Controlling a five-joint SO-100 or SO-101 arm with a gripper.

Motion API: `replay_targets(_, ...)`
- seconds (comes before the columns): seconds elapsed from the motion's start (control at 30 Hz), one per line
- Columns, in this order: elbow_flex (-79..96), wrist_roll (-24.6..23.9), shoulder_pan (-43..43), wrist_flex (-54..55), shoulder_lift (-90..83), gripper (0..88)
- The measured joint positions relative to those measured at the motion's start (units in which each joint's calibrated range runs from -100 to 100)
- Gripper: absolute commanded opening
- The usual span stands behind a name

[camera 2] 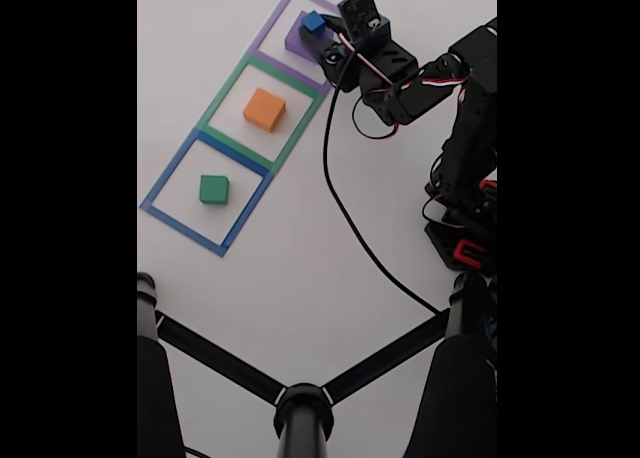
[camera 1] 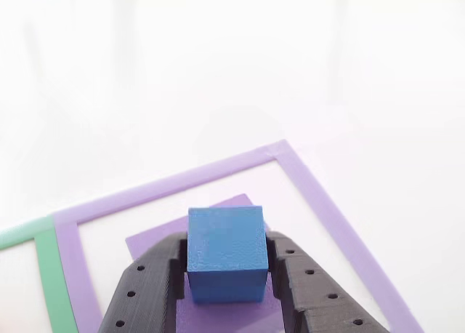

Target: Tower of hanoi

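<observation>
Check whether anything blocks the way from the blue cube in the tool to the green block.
The orange block blocks it at table level. The tool grips the small blue cube over the purple block; the orange block sits between, low, beside the green block.

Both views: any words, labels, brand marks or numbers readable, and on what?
None readable.
Blue cube, purple block, orange block, green block: plain faces, no print.
Gripper: bare black plastic with holes, no marking.
Taped outlines: plain coloured tape.

Open table was left right of the taped squares; a black cable and a tripod were stretched across it.
</observation>
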State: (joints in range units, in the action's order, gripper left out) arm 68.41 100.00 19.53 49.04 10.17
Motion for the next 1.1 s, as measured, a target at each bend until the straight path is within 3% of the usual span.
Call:
replay_targets(0.23, -0.1, 0.0, 0.0, 0.0, 0.3, 20.4)
replay_targets(0.6, 0.0, 0.0, -0.2, -3.2, -6.1, 22.7)
replay_targets(0.67, 0.0, 0.0, -0.2, -7.7, -10.6, 21.4)
replay_targets(0.9, -2.6, 0.0, -0.2, -31.9, -29.7, 4.0)
replay_targets(1.1, -12.4, 0.0, -2.9, -59.0, -42.0, 0.1)
